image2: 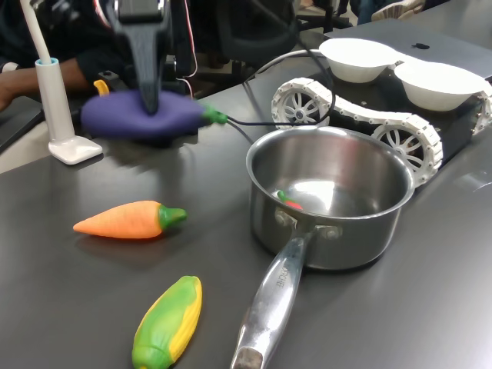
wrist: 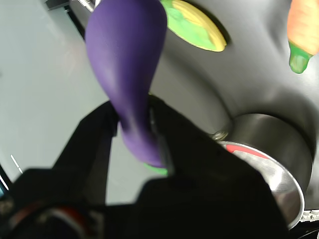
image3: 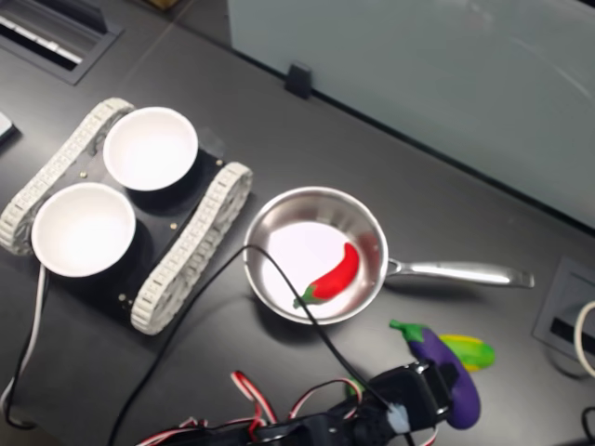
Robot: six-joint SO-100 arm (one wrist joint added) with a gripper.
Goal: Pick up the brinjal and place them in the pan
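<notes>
The brinjal (image2: 142, 114) is held lifted above the table, clamped around its middle by the gripper (wrist: 134, 130), left of the pan (image2: 330, 201) in the first exterior view. Even held near its centre, it could swing, slip, or clip the rim.

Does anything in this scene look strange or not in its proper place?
Yes: a red chili already lies inside the pan, though the brinjal is still held in the gripper, off the table. Nothing looks spilled or damaged.
</notes>
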